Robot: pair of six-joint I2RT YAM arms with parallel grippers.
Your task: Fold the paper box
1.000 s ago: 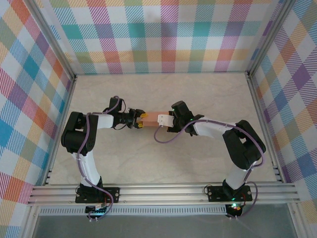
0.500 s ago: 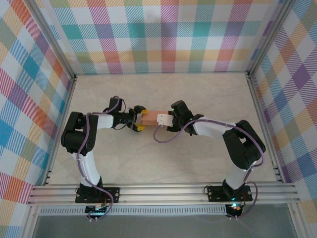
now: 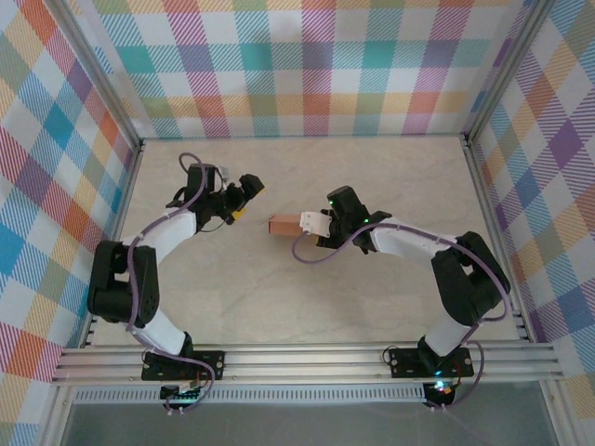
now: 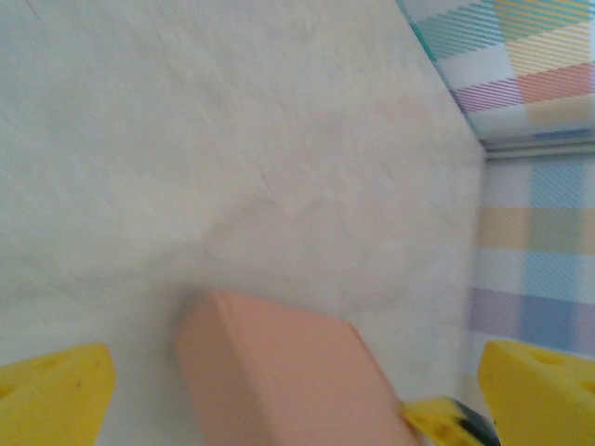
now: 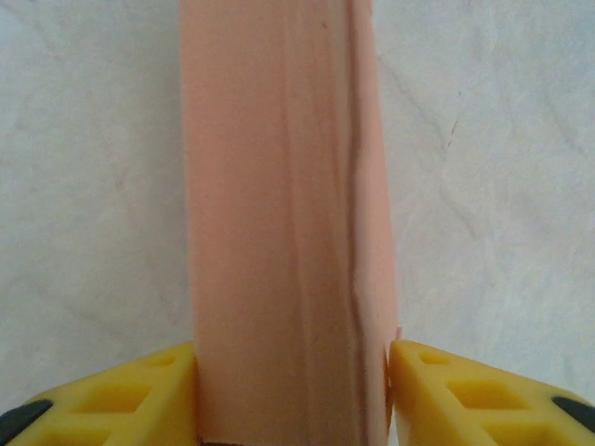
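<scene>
"Holding anything, the right gripper?"

"Yes. It is clamped about halfway closed on the paper box, near the middle of the table. In its wrist view the yellow fingers press against both long sides of the card."

"Where does the box sit against that gripper?"

"It sticks straight out ahead of the fingertips. One end is pinched between them and the other is free. I cannot tell whether its underside touches the table."

"Which way does it point?"

"From above, its long axis runs left to right across the table, roughly parallel to the near edge. The free end faces the left arm's side. It is a slim, salmon-orange rectangular block."

"And the left gripper?"

"It is spread wide with nothing between its jaws. It hovers well apart from the box, off to the left and toward the back wall. Its wrist camera sees the box's free end low in the picture, ahead of its own yellow fingertips and not touching them."

"What differs from a second ago?"

"Then the left gripper was at the box's left end, both arms meeting over it. Now it has let go and drawn back. The box and the right gripper stay nearly where they were."
</scene>
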